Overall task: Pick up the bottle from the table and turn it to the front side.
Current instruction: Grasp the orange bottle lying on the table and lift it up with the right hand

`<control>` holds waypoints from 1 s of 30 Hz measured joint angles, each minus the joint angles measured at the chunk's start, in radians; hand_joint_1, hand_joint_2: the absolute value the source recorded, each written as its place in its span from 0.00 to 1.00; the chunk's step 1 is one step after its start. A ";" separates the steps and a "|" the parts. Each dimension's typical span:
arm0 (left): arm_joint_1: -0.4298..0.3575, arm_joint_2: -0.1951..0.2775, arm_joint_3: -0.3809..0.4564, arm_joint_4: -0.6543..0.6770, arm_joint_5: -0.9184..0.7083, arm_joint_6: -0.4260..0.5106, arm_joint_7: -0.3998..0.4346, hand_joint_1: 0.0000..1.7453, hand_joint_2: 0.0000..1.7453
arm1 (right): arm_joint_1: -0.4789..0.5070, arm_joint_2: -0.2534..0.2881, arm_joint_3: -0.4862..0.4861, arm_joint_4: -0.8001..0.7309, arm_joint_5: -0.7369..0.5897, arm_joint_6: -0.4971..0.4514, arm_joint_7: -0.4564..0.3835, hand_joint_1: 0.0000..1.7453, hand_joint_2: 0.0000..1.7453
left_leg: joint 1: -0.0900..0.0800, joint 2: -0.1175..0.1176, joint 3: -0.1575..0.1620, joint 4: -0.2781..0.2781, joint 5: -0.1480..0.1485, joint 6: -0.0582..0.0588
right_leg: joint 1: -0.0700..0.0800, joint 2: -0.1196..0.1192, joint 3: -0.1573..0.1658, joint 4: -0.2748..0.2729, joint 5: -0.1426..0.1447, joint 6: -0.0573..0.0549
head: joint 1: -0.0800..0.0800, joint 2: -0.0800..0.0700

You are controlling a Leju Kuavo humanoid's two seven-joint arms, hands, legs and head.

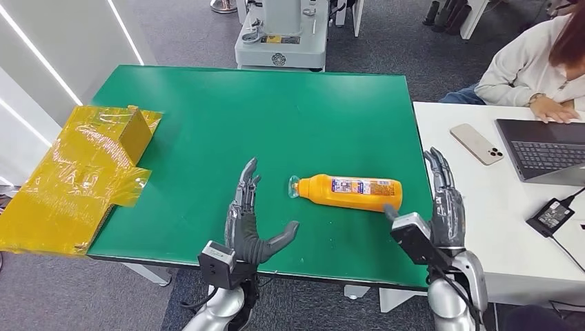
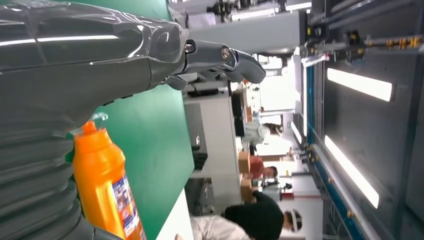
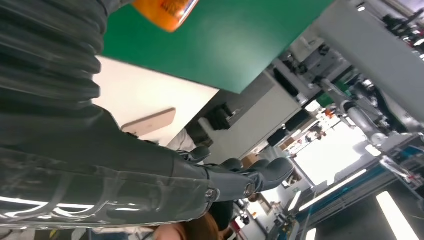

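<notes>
Here the orange bottle (image 1: 352, 192) lies on its side on the green table (image 1: 227, 110), toward the near edge and closer to the right edge, its clear cap pointing toward my left hand (image 1: 254, 224) and its base toward my right hand (image 1: 445, 203). My left hand hovers just beside the cap end, fingers straight and spread, thumb angled toward the bottle, holding nothing. My right hand stands over the table's right edge by the bottle's base, fingers extended and apart, also empty; whether its thumb touches the bottle I cannot quite tell from the head view. My left wrist view shows the bottle's label and neck close up, which the head view gives only small. My right wrist view catches the bottle's base and a phone (image 3: 149, 121) on the white desk (image 1: 483, 200). A yellow wrapped box (image 1: 86, 169) overhangs the table's left edge.
</notes>
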 joint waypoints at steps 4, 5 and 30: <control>-0.026 0.000 -0.019 0.036 0.007 -0.012 -0.002 0.00 1.00 | -0.155 -0.075 0.016 0.161 0.038 0.057 0.019 0.00 1.00 | 0.000 -0.002 0.000 0.001 0.001 0.001 | 0.000 -0.002 0.000 0.000 0.001 0.000 | 0.000 0.000; -0.029 0.000 -0.022 0.043 0.008 -0.013 -0.002 0.00 1.00 | -0.183 -0.089 0.020 0.193 0.043 0.065 0.019 0.00 1.00 | 0.000 -0.002 -0.001 0.001 0.002 0.002 | 0.000 -0.002 0.000 0.000 0.001 0.000 | 0.000 0.000; -0.196 -0.011 -0.090 0.252 0.022 -0.066 0.041 0.00 1.00 | -0.644 -0.142 0.379 0.894 0.133 0.282 0.134 0.00 1.00 | 0.000 -0.003 -0.001 0.001 0.003 0.000 | 0.000 -0.002 0.000 0.001 0.002 0.000 | 0.000 0.000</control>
